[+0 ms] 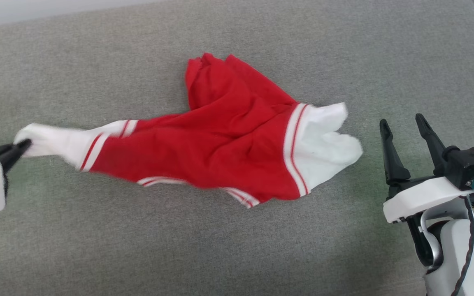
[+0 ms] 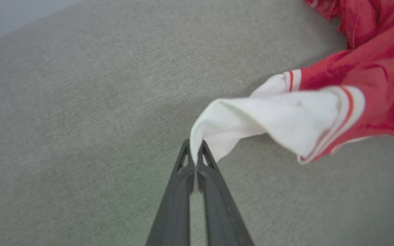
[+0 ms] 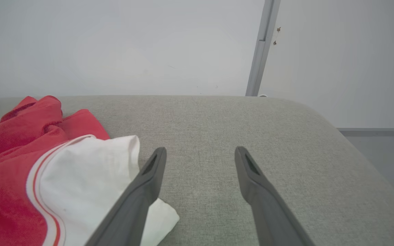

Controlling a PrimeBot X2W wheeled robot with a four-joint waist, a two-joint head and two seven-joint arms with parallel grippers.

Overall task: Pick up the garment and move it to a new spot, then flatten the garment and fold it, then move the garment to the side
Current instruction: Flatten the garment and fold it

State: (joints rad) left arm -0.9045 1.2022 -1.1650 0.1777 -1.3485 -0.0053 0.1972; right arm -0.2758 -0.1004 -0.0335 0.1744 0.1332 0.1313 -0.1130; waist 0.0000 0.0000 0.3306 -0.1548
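The garment, a red T-shirt with white sleeves and striped trim, lies crumpled across the middle of the grey cushion. My left gripper is at the far left, shut on the tip of the garment's left white sleeve, which is stretched out toward it; the left wrist view shows the cloth pinched between the fingertips. My right gripper stands open to the right of the other white sleeve, apart from it. In the right wrist view the open right gripper holds nothing, with that sleeve beside its left finger.
The grey fabric cushion spreads under everything, with bare room in front and behind the garment. Its far edge meets a pale wall with a metal post; the cushion's right edge drops off to the floor.
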